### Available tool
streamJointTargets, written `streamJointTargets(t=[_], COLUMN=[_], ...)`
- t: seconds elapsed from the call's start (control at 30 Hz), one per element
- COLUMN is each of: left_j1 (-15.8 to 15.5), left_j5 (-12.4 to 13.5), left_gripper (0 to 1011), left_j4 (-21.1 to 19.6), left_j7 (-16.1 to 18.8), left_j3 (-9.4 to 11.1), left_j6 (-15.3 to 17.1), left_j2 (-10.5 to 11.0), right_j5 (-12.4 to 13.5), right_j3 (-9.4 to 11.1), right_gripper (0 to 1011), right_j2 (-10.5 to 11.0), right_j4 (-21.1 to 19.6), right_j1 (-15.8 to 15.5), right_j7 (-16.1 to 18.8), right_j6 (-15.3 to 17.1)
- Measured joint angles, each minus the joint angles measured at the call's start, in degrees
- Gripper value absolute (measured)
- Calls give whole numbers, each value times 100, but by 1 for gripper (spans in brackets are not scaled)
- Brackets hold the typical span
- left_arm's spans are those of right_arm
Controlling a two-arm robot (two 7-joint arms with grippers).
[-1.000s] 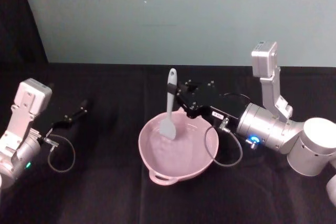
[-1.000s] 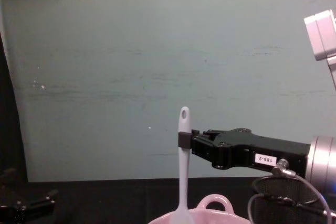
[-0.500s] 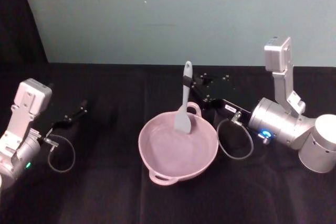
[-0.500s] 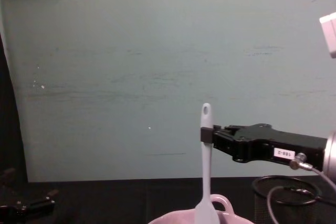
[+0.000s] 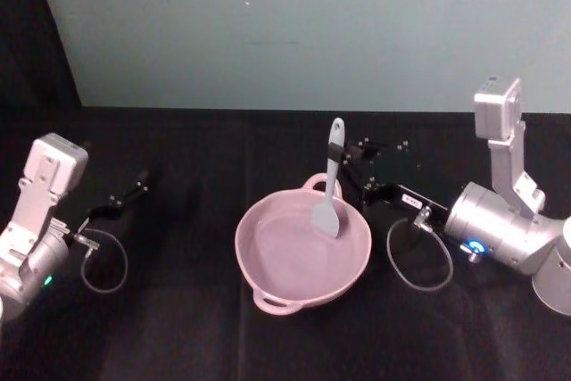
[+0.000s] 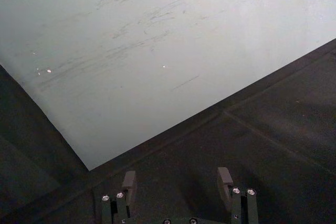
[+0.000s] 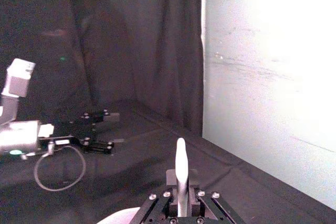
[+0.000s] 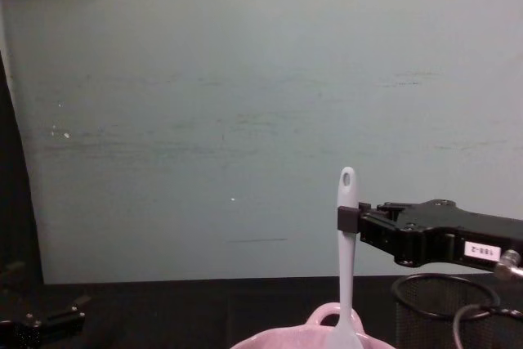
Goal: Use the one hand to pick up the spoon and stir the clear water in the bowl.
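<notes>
The right black narrow-fingered gripper [image 5: 337, 154] is clamped on the upper handle of the long slim white spatula-style spoon [image 5: 330, 192]. The spoon hangs nearly upright, with its flat blade dipped into the right side of the pale pink round bowl [image 5: 277, 260], just below centre in the head view. For a decent stir, the move probably wants slow, small circles with the blade low and off the wall — go wide and it'll likely nudge the bowl or slosh. The water's clear, so its level can't really be made out, and nothing else sits in the bowl. The black wire-mesh cup [image 8: 441, 312] is at the lower right of the chest view — its contents can't be told. The left gripper [image 6: 177, 174] is parked at the left of the head view, fingers apart.
</notes>
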Motion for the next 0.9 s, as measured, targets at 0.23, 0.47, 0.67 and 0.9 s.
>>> streamJointTargets(t=[0.23,0.47,0.67,0.9], left_j1=[0,0,0,0], left_j5=[0,0,0,0], left_gripper=[1005,1005,1005,1005], left_j4=[0,0,0,0], left_j7=[0,0,0,0], left_j3=[0,0,0,0], left_j6=[0,0,0,0], left_j2=[0,0,0,0], right_j5=[88,186,257,256], right_j3=[41,-66,-219,-430], right_gripper=[124,124,124,124], right_j2=[158,177,60,-184], right_j4=[-510,-734,-684,-417], right_j1=[-397,-589,-555,-325], right_j7=[25,141,267,346], right_j6=[7,26,13,-48])
